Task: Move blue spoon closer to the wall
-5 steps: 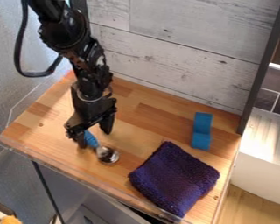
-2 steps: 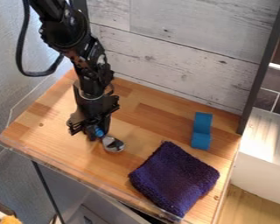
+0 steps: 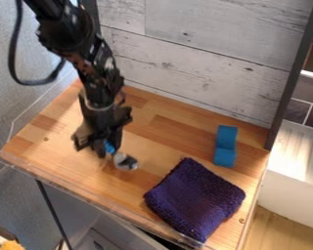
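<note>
My gripper (image 3: 109, 152) hangs over the left-front part of the wooden table, its fingers shut on the blue handle of the spoon. The blue spoon (image 3: 125, 161) points its metal bowl toward the right and the front edge, just past the fingertips; most of the handle is hidden by the gripper. The whitewashed plank wall (image 3: 191, 66) rises behind the table's back edge, well away from the spoon.
A folded purple cloth (image 3: 195, 199) lies at the front right of the table (image 3: 162, 132). Behind it, near the right edge, is a blue block-like object (image 3: 226, 145). A clear rim runs along the front and left edges.
The gripper has closed on the spoon's handle, and the spoon has shifted slightly right and toward the wall. Since the middle frame, the arm and spoon have moved slightly left.
</note>
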Controlling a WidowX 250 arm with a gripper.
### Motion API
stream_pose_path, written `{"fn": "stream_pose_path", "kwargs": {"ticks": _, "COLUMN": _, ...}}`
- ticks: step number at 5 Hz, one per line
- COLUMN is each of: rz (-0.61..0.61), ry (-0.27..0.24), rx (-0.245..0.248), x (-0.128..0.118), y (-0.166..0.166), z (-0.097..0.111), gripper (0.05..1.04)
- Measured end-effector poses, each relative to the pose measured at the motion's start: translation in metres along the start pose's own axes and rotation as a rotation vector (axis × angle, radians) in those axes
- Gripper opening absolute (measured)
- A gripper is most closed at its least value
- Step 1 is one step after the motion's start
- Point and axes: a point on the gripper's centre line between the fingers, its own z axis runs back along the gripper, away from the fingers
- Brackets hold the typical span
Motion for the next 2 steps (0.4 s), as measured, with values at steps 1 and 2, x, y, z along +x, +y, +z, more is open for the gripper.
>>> {"fn": "stream_pose_path", "kwargs": {"ticks": 1, "rz": 0.019, "ry": -0.002, "rx": -0.044, "x": 0.004, "y": -0.004, "z": 0.011, "gripper": 0.363}}
{"fn": "stream_pose_path", "kwargs": {"ticks": 2, "rz": 0.032, "ry": -0.019, "rx": -0.085, "x": 0.011, "y": -0.011, "z": 0.022, "gripper": 0.363}}
